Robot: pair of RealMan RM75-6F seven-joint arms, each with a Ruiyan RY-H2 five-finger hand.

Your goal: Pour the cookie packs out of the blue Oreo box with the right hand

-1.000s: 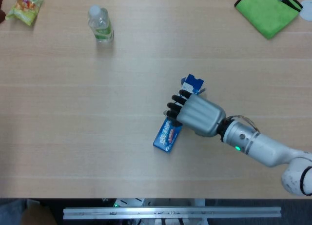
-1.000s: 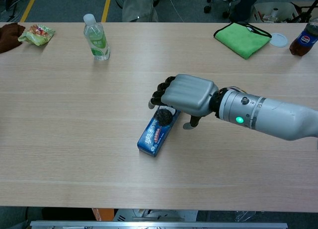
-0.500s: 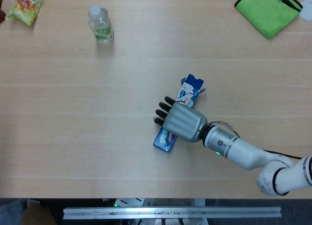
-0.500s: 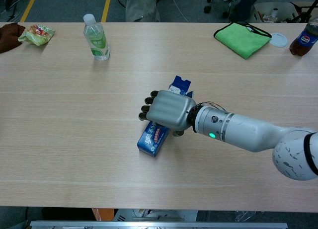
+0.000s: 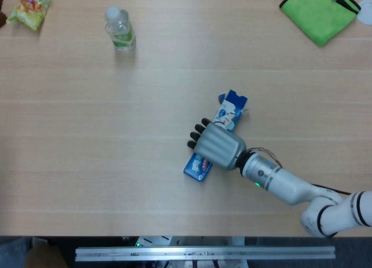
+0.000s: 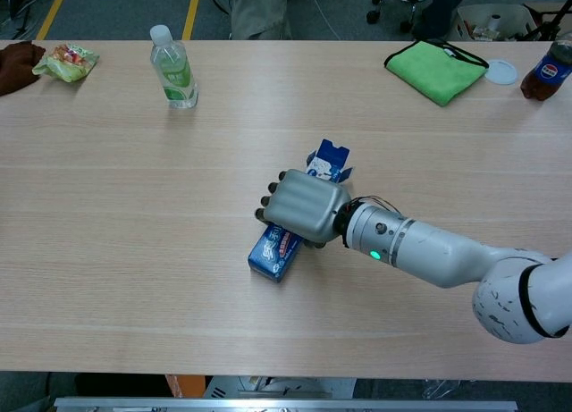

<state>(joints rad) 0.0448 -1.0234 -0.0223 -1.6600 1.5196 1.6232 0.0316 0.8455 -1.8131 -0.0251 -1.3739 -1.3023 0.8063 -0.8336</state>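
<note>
**Securing the box before the tip**

The blue Oreo box (image 5: 213, 145) lies flat on the counter (image 5: 116, 163) near mid-width, long axis running diagonally. Its opened flaps (image 6: 327, 160) point toward the far right; its closed end points toward the near left. The right hand (image 5: 217, 147) sits palm-down over the middle of the box, the dark fingers (image 6: 269, 200) curling over its left long edge. From both views the hand covers the contact zone, so I cannot tell whether the fingers have closed onto the box or merely rest over it. No cookie packs are visible on the counter, so pouring appears not yet begun. The left hand is out of sight in both views.

Recommended procedure, as a judgement from this position:

1. Confirm a firm wrap across the box's width at mid-length; thin card will buckle if squeezed hard.
2. Lift clear of the counter before rotating.
3. Tilt so the opened flaps face down, closed end up.
4. Keep the opening unobstructed by the fingers.

The water bottle (image 5: 120, 28) and green cloth (image 5: 318, 11) stand well apart and pose no obstruction.
</note>
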